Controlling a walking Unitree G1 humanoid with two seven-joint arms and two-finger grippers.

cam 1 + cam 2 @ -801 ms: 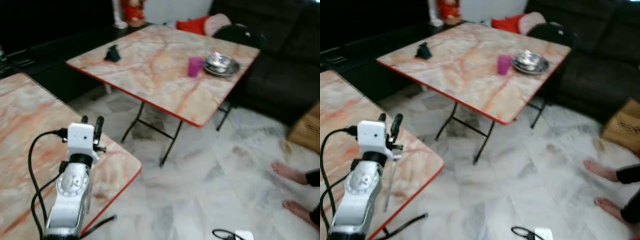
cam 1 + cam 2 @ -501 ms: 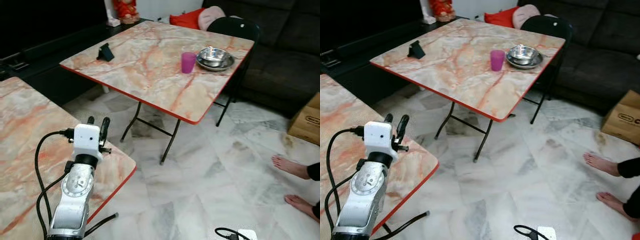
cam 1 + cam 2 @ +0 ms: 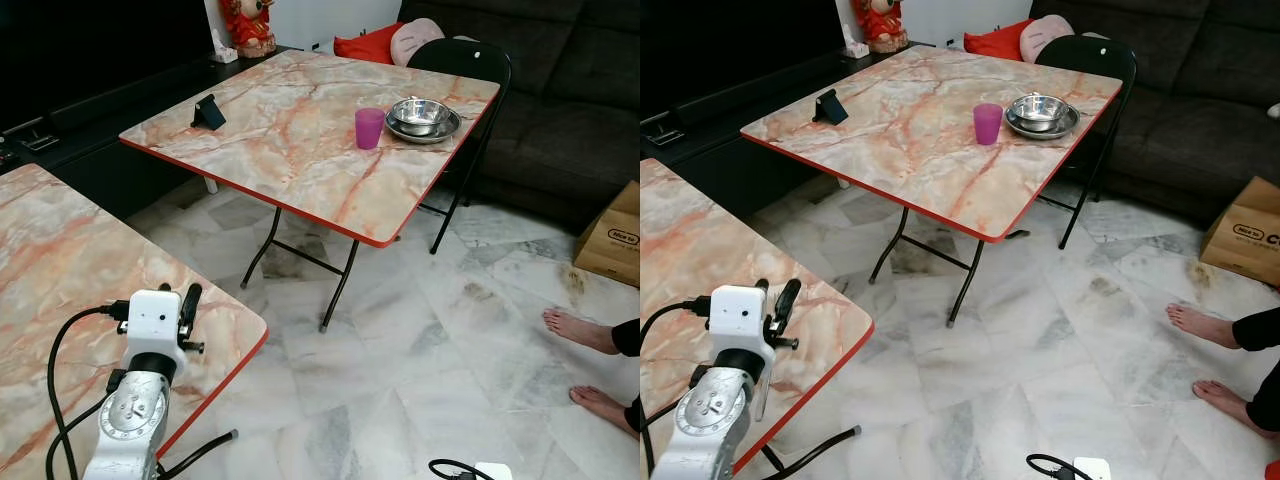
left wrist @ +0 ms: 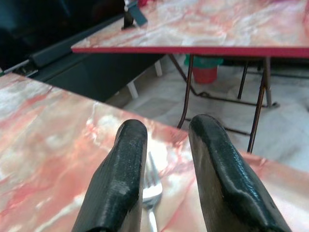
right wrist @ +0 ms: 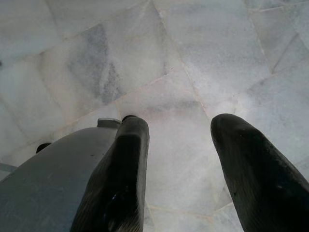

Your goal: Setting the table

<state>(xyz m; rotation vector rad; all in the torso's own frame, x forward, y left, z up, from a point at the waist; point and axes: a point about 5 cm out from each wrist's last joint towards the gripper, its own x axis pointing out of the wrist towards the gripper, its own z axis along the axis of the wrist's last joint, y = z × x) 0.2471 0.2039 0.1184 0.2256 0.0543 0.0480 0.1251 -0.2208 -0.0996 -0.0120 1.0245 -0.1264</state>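
My left gripper (image 3: 178, 294) hovers open over the front corner of the near marble table (image 3: 60, 250). In the left wrist view a silver fork (image 4: 150, 191) lies flat on that table, seen in the gap between the black fingers (image 4: 124, 164); they are not touching it. Across the floor stands a second marble table (image 3: 300, 150) with a purple cup (image 3: 369, 128), stacked steel bowls on a plate (image 3: 422, 117) and a small dark stand (image 3: 209, 112). My right gripper (image 5: 178, 123) hangs open above the marble floor, holding nothing.
A black folding chair (image 3: 470, 60) stands at the far table's back side, with a dark sofa (image 3: 570, 120) behind it. A cardboard box (image 3: 615, 235) and a person's bare feet (image 3: 580, 332) are on the floor at right. A cable (image 3: 455, 468) lies near my feet.
The whole view has shifted and sharpened as the camera moved. My left gripper now sits lower in the picture, closer to the near table's top.
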